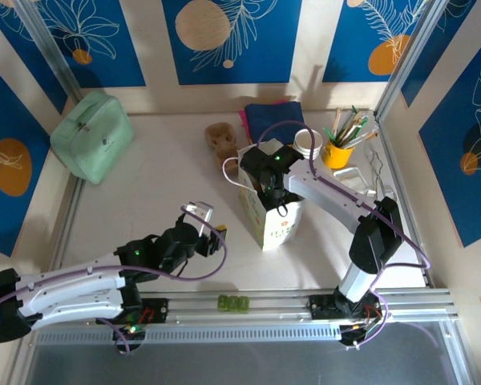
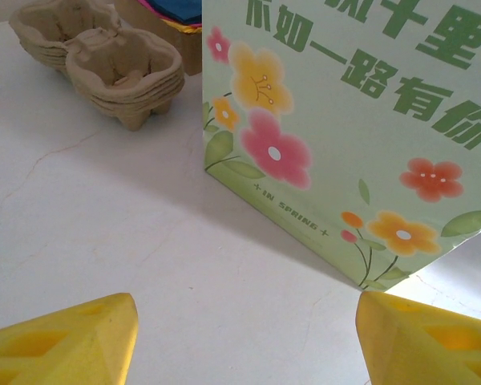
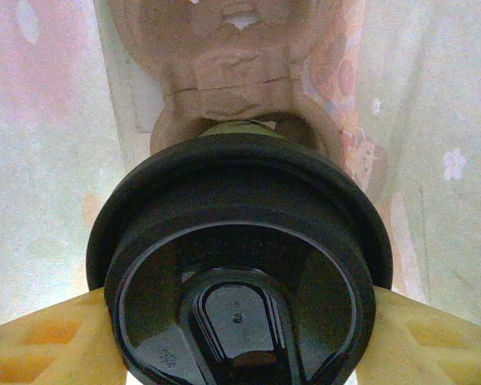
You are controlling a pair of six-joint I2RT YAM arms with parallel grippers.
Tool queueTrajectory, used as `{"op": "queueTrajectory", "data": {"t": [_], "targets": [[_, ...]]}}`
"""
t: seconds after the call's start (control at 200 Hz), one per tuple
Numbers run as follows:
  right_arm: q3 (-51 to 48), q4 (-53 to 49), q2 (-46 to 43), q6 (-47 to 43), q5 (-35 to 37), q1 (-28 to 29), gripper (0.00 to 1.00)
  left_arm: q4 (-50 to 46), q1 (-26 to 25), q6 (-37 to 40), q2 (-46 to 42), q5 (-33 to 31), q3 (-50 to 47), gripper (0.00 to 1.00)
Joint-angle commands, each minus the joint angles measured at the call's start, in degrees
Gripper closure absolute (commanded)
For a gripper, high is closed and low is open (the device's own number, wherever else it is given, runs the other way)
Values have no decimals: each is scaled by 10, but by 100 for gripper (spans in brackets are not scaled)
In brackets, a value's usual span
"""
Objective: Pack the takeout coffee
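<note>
The right fingers (image 3: 433, 337) are closed against both sides of the takeout coffee (image 3: 240, 265), gripping it at its black-lidded top (the cup body below the lid is hidden from the wrist camera). The cup hangs inside the paper bag (image 1: 277, 226), whose pale flowered walls rise all around it. Beneath it, at the bottom of the bag, lies a brown cardboard carrier (image 3: 224, 56), one round well just past the lid's far edge. Whether the cup sits in that well cannot be told. From above, the right arm (image 1: 337, 196) bends over the bag and its wrist dips into the open mouth.

The left fingers (image 2: 64, 345) are spread wide with nothing between them, well above the white bench (image 2: 104, 216). The near corner of the bag stands just ahead of them, upright, apart from both tips. Farther back on the bench, left of the bag, rests a stack of empty carriers (image 2: 120, 72).

Behind the bag, a stack of white cups (image 1: 308, 143) stands beside a yellow pot of brushes (image 1: 338, 151). A mint-green pouch (image 1: 92, 136) lies well apart at the far left.
</note>
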Motion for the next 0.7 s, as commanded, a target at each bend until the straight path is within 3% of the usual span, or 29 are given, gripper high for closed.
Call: {"op": "queueTrajectory", "data": {"t": [0.0,0.695], "targets": [[-6,-2,-1,-5,-4,-4,42,1,3,0,4,-4,6,27],[-9,4,12,-9,-1,-12,42,0,4,4,5,-4,8,27]]}}
